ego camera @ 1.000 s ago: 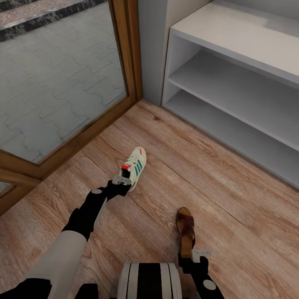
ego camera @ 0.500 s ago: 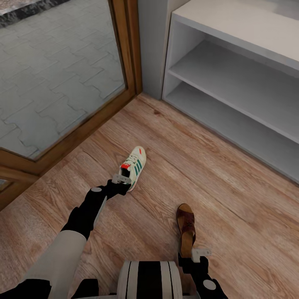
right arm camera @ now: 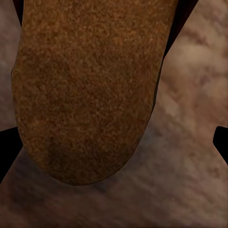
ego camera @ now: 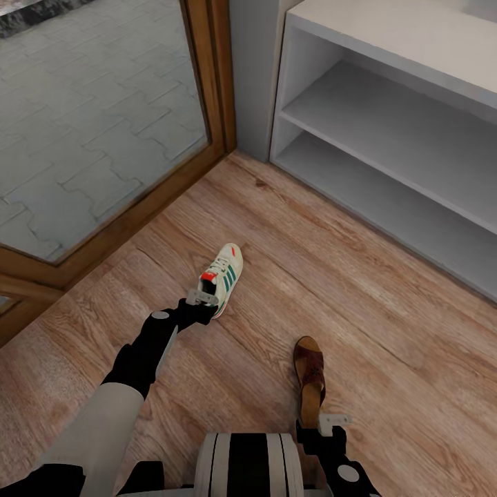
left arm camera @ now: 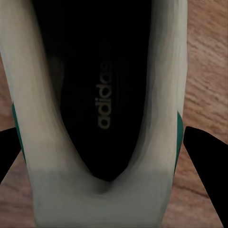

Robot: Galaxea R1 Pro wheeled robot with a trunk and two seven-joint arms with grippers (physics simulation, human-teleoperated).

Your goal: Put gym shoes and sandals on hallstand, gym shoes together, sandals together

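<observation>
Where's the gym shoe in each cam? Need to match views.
Head view: gym shoe is held off the floor left of centre, its heel at the left gripper.
Left wrist view: gym shoe seen from above its heel, dark insole with lettering, between the two dark fingertips.
Right wrist view: the sandal heel is there instead.
Shared landmark: wood-plank floor.

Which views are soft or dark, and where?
Head view: sharp enough, even flat light; gym shoe and sandal cast only faint shadows on the floor. Left wrist view: shoe interior nearly black, edges blurred. Right wrist view: sandal heel grainy and soft, floor behind smeared.
</observation>
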